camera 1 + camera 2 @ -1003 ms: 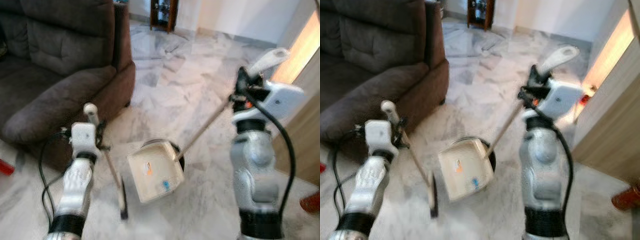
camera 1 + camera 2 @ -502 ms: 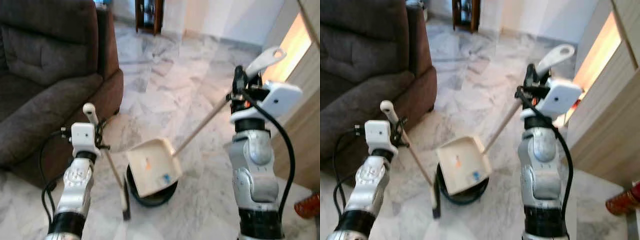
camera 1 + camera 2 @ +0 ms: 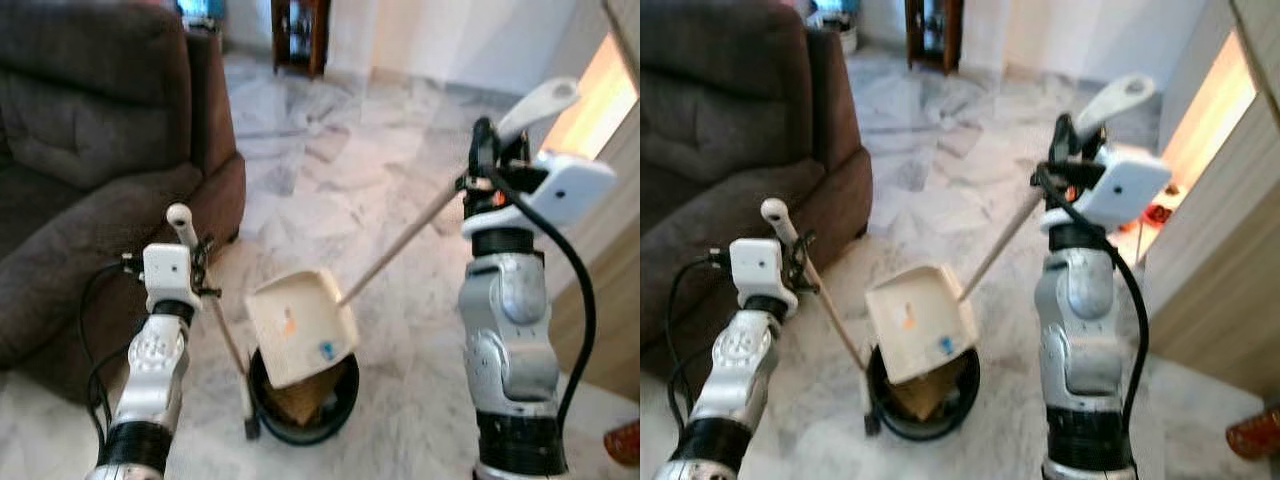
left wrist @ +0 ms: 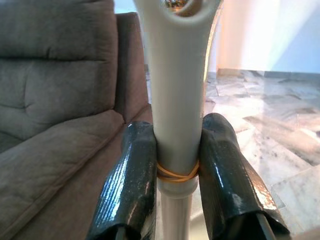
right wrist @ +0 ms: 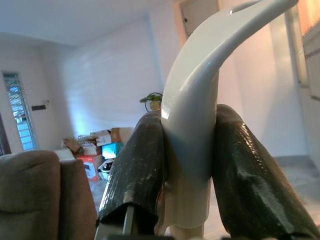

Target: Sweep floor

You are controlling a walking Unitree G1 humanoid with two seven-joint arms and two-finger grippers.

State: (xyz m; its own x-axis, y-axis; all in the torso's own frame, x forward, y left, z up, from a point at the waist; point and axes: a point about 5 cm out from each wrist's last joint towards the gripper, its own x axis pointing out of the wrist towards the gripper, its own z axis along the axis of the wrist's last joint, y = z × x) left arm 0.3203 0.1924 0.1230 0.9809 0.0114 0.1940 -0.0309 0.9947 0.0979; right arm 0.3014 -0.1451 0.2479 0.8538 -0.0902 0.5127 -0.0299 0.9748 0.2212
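Marble floor (image 3: 330,170) spreads ahead of both tools, with a dark brown sofa (image 3: 90,180) beyond the left tool (image 4: 176,165), which is clamped on the broom handle (image 4: 175,100) (a rubber band circles the shaft between the fingers). Below and between the tools, the cream dustpan (image 3: 300,325) tilts over a black bin (image 3: 305,405). Its long handle (image 5: 200,110) is held fast in the raised right tool (image 5: 187,165).

cream dustpan (image 3: 300,325); black bin (image 3: 342,400)
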